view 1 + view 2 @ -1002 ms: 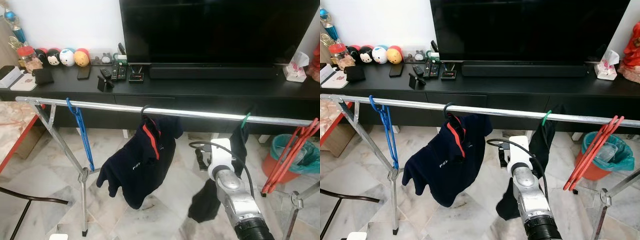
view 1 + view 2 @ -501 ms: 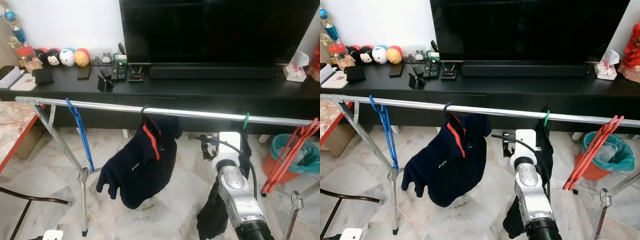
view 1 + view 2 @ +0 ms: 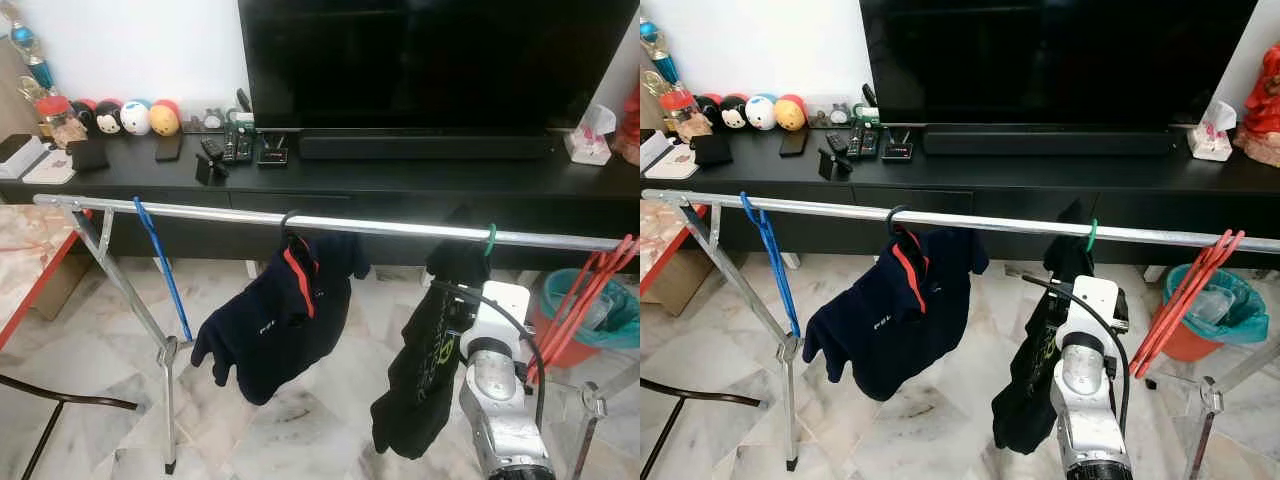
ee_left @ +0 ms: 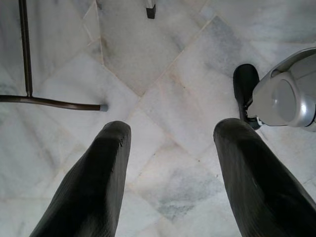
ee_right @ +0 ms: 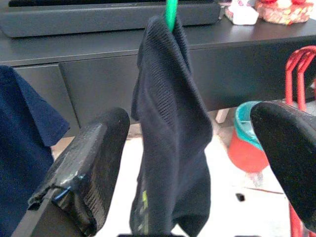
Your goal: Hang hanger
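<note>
A green hanger [image 3: 490,238] hooks over the silver rail [image 3: 220,213] of the drying rack, with a black garment [image 3: 420,370] draped on it. My right arm [image 3: 495,375] reaches up just right of that garment. In the right wrist view my right gripper [image 5: 192,123] is open, its fingers [image 5: 89,163] spread wide on either side of the garment [image 5: 168,133] and apart from it. The left gripper [image 4: 170,133] hangs open over the marble floor, holding nothing.
A navy shirt [image 3: 285,320] on a black hanger, a blue hanger [image 3: 160,265] and red hangers [image 3: 585,300] share the rail. Behind it stands a black TV console [image 3: 400,180]. A teal-lined bin [image 3: 600,305] sits far right, a table edge [image 3: 30,270] and chair leg [image 4: 49,101] left.
My right arm has shifted to the right along the rail. The black garment, earlier mostly behind the arm, now hangs to its left in full view on the green hanger.
</note>
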Available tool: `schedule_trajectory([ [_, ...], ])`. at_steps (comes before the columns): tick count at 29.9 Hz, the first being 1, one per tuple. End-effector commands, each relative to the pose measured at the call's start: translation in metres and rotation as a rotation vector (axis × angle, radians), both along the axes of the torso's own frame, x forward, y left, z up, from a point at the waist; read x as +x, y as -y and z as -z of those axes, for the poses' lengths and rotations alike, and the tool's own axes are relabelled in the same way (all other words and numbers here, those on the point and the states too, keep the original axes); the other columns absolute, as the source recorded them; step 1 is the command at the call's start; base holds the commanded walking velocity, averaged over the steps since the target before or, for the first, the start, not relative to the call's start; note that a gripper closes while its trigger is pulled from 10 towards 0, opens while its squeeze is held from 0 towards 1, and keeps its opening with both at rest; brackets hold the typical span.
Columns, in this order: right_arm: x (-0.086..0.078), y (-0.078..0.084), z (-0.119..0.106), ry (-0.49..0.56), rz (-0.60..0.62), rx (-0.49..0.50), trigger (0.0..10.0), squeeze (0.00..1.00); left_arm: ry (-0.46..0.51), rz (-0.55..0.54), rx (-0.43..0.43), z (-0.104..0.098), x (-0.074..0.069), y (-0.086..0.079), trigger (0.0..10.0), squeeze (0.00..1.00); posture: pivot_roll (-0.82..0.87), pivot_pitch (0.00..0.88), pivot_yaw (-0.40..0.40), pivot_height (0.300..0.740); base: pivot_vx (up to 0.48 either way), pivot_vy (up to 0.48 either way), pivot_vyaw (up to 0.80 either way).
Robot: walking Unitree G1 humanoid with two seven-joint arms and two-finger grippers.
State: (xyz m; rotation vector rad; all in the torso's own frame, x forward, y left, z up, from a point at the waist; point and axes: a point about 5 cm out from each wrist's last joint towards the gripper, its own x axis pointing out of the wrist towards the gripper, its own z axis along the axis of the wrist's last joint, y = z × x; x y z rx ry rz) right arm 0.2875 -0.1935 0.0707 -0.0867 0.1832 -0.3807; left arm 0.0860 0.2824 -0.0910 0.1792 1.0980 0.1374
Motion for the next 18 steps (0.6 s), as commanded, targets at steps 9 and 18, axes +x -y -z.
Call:
schedule_trajectory([
  [9,0.011,-0.012,0.012,-0.115,-0.085,0.055,10.0,0.0,-0.002,0.029,0.008,0.001,0.003,0.005,10.0,0.0,0.0,0.0,0.034,0.74,0.0,0.0,0.0],
  [18,0.043,-0.002,0.004,-0.166,-0.084,0.093,10.0,0.0,0.011,0.022,0.014,-0.001,0.007,0.002,10.0,0.0,0.02,0.0,0.031,0.74,0.0,0.0,0.0],
])
